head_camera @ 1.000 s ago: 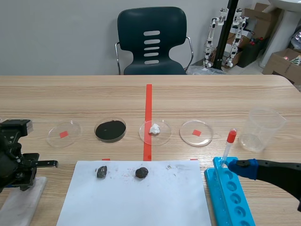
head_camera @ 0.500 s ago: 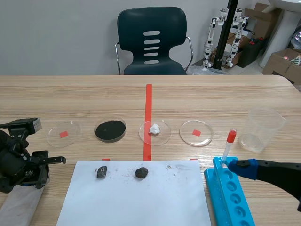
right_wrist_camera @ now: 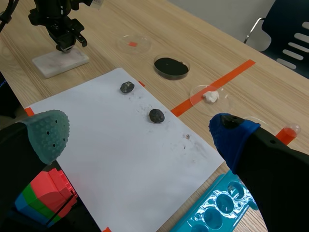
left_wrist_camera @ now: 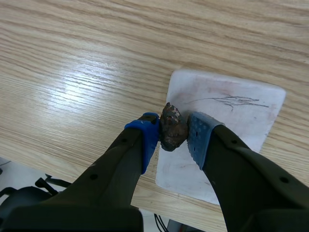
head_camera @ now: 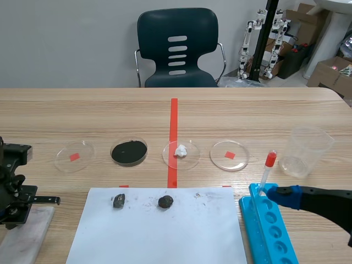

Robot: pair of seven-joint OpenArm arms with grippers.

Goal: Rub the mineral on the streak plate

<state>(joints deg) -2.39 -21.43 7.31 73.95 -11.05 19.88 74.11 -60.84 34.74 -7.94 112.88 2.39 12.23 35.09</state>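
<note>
Two rocks [head_camera: 119,201] lie on the far part of the paper [head_camera: 159,234]. Beyond it stand four dishes [head_camera: 129,151]; left of it, a plate [head_camera: 26,237] under the left gripper [head_camera: 14,217]; right, a blue tray [head_camera: 273,234].

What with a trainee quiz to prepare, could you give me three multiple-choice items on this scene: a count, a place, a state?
1. How many dark stones lie on the white paper? A one; B two; C four.
2. Where is the streak plate? A on the white paper; B leaning on a dark stone; C on the table under the left gripper.
3. The left gripper is: A shut on the mineral; B open; C shut on nothing.
Answers: B, two show on the paper; C, the plate lies beneath that gripper; A, it pinches the mineral.
</note>
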